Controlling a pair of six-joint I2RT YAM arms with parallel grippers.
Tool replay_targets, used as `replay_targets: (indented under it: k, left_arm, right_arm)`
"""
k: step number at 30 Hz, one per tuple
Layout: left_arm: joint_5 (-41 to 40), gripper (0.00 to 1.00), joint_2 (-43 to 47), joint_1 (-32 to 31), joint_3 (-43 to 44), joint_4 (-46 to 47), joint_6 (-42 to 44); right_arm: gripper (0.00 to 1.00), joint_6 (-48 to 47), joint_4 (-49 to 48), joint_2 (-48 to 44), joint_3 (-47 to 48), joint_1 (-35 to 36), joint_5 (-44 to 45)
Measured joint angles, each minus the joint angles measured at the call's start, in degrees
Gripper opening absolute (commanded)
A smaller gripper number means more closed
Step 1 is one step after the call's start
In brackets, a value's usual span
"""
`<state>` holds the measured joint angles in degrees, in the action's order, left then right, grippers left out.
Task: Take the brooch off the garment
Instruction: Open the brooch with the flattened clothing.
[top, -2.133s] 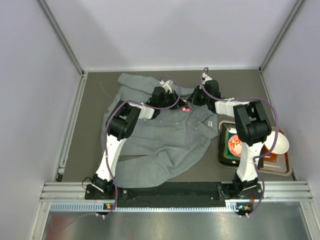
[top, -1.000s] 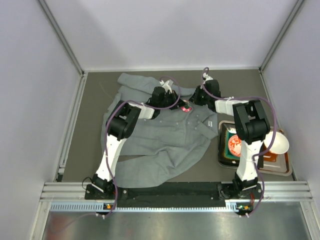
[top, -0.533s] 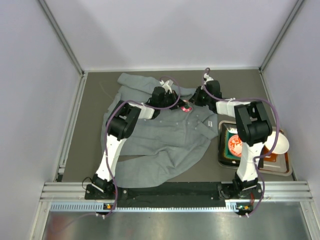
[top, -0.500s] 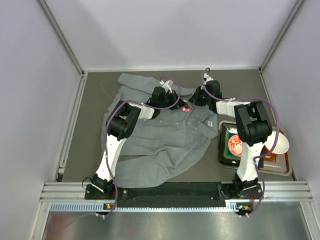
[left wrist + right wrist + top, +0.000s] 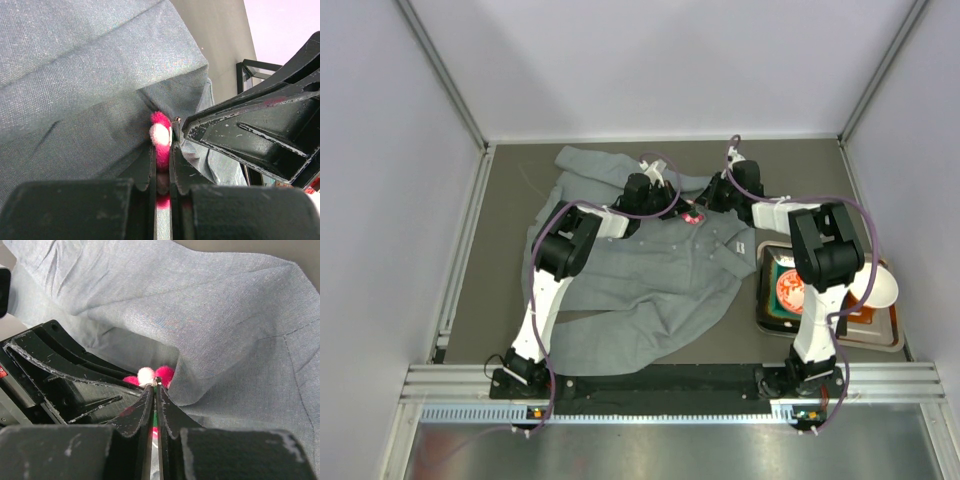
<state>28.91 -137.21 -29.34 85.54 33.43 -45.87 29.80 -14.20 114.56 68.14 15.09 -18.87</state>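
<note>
The grey garment (image 5: 650, 270) lies rumpled across the table. The pink brooch (image 5: 694, 215), with its pale centre, sits near the collar between both grippers. In the left wrist view my left gripper (image 5: 161, 150) is shut on the brooch (image 5: 160, 134), with pink fluff squeezed between the jaws. The right gripper's fingers (image 5: 240, 131) meet it from the right. In the right wrist view my right gripper (image 5: 154, 386) is shut at the brooch (image 5: 164, 374), pinching its small metal pin end with a green bit between the jaws. Garment fabric (image 5: 235, 330) folds over beside it.
A dark tray (image 5: 895, 343) at the right holds a white bowl (image 5: 878, 285) and a round orange-lidded item (image 5: 788, 290). Grey enclosure walls stand on the left, back and right. A metal rail (image 5: 670, 380) runs along the near edge.
</note>
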Motion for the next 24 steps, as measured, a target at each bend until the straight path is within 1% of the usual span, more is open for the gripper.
replay_targets:
  k: [24]
  left_arm:
    - [0.0, 0.0, 0.0, 0.0, 0.0, 0.0, -0.07]
  right_arm:
    - [0.06, 1.03, -0.04, 0.83, -0.39, -0.87, -0.96]
